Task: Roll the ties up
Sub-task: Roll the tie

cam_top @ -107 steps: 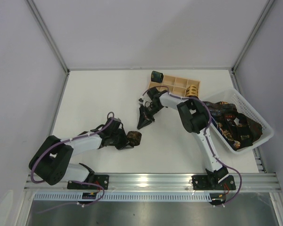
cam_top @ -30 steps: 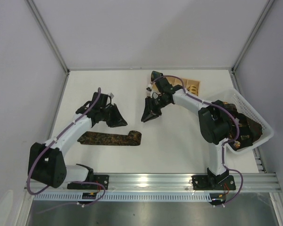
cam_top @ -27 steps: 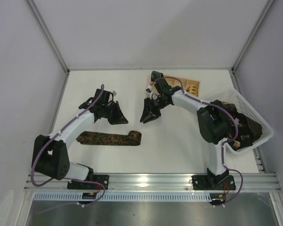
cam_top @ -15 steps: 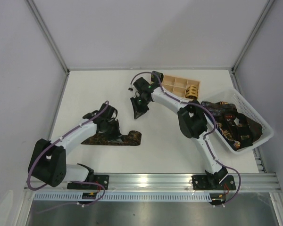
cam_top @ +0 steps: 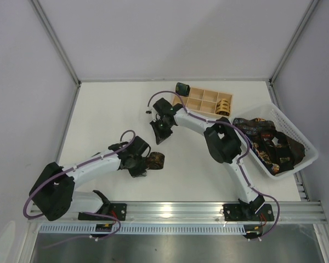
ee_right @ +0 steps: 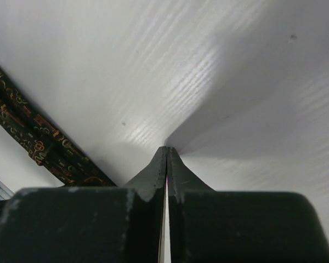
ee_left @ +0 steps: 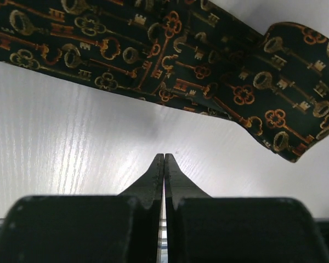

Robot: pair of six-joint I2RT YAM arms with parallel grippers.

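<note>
Top external: landmark is the wooden tray [cam_top: 207,102] at the far side of the bench [cam_top: 104,120].

- Loose tie [cam_top: 155,160]: on the bench, well apart from the tray, near-left of it. Only a short dark, tan-mottled piece shows. Can't tell from here whether that end is coiled.
- Left hand [cam_top: 138,164]: near-left of the tray, low over the bench, right against the tie's left side and covering part of it.
- Right hand [cam_top: 159,133]: left of the tray and a bit nearer, between the tray and the tie, pointing down at the bench.
- Dark green coil [cam_top: 182,87]: at the tray's far-left corner, on or just over the rim, can't tell which.
- Tan-gold coil [cam_top: 223,105]: in the tray's right-end compartment.
- White mesh basket [cam_top: 307,147]: just right of the tray, holding a heap of unrolled ties [cam_top: 268,143].

Left wrist: left hand [ee_left: 164,159] is fully closed, fingers pressed flat together, nothing between them. The tie [ee_left: 153,60] has a key print and lies across the bench just beyond the tips, clear of them, with its right end doubled over.

Right wrist: right hand [ee_right: 166,149] is also fully closed and empty, tips at or just above bare bench, contact not clear. The tie [ee_right: 27,131] runs past on the left, apart from the fingers.
</note>
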